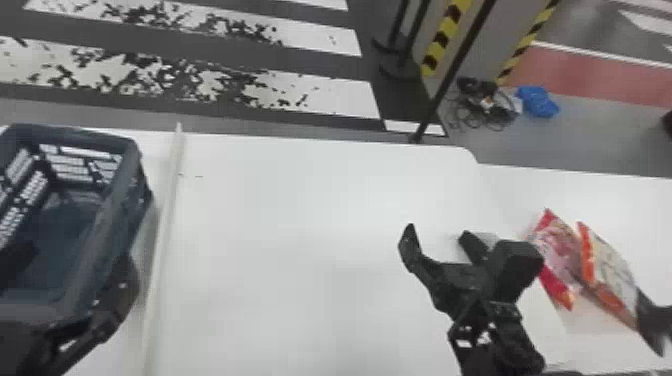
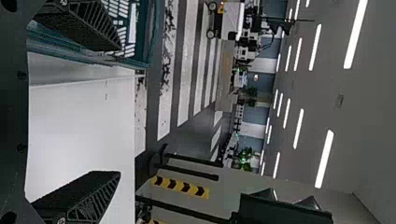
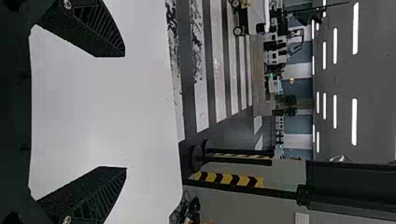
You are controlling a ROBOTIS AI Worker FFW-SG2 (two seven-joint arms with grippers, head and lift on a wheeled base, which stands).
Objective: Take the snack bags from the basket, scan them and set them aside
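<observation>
Red bag [image 1: 559,247] and orange bag [image 1: 611,272] sit mid-right of frame, slanting down-right — just right of the open, empty right gripper [image 3: 114,112], nearer than the open left gripper [image 2: 117,109] by the basket [image 1: 117,200]. Probably done — so back off left.

In the head view, the left edge cuts off the basket [image 1: 120,215] at nine o'clock; the left arm [image 1: 30,345] at eight and right arm [image 1: 500,345] toward five run out of frame. The snack bags' [image 1: 610,275] print is blurred, and beyond them, near four, a cut-off dark thing [image 1: 656,320] cannot be identified.
</observation>
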